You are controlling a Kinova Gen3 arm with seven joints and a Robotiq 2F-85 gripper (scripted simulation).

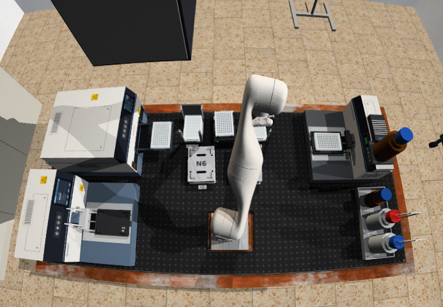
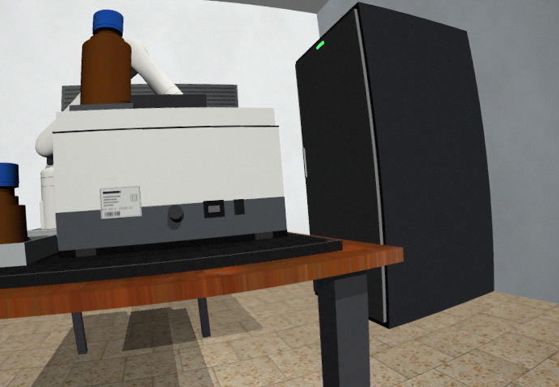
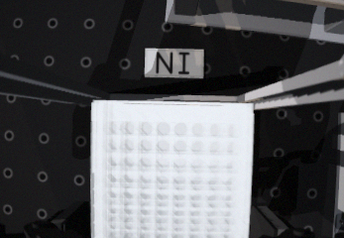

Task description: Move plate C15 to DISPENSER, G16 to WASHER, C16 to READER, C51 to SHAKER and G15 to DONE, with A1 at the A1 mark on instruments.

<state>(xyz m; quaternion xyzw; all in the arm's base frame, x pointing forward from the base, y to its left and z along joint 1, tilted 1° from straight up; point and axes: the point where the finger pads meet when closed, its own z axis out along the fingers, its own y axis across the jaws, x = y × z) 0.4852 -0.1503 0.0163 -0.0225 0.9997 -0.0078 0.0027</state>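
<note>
My gripper hangs over the IN rack at the back of the deck, fingers open and empty. In the wrist view a white well plate lies straight below, inside the rack walls, with the IN label on the deck beyond it. More white plates show in the overhead view: one on the top-left instrument's drawer, one in the neighbouring rack, one on a dark base, and one on the right instrument. The bottom-left instrument's black nest holds no plate. Plate labels are too small to read.
The N6 nest stands in front of the racks, with nothing on it. My arm's own links cover part of the IN rack from above. Brown bottles and a tube holder stand at the right edge.
</note>
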